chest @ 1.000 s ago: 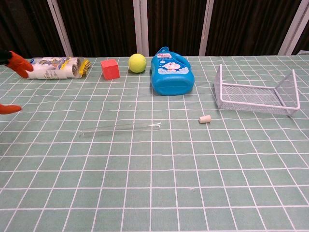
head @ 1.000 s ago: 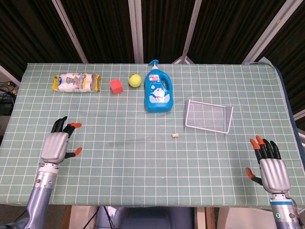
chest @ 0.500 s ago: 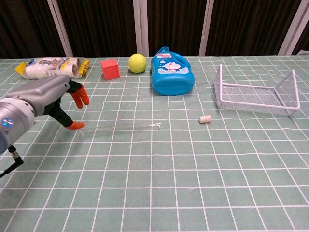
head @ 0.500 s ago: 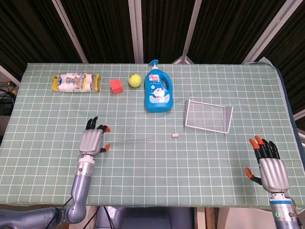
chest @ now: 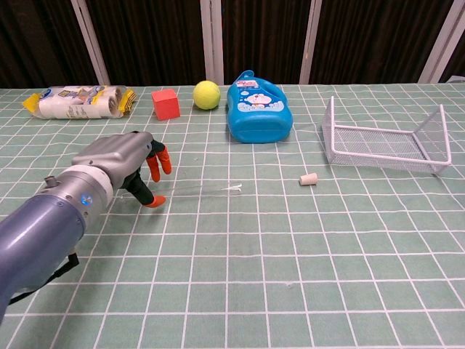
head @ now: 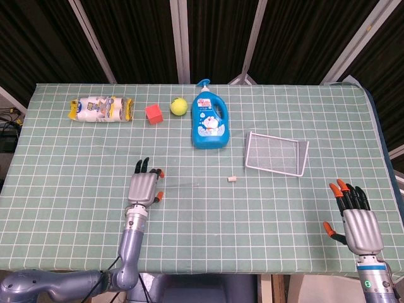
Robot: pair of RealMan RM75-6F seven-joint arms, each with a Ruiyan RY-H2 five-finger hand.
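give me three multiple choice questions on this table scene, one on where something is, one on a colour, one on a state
1. Where does the tennis ball lie?
A. between the red block and the blue bottle
B. inside the wire basket
C. beside the right hand

2. What colour are the fingertips of the left hand?
A. green
B. orange
C. white

3. What state is the right hand in?
A. gripping the bottle
B. pinching the small cork
C. holding nothing, fingers apart

Answers: 1 A, the ball sits in the far row between block and bottle. 2 B, both views show orange tips. 3 C, it is near the table's edge with spread fingers.
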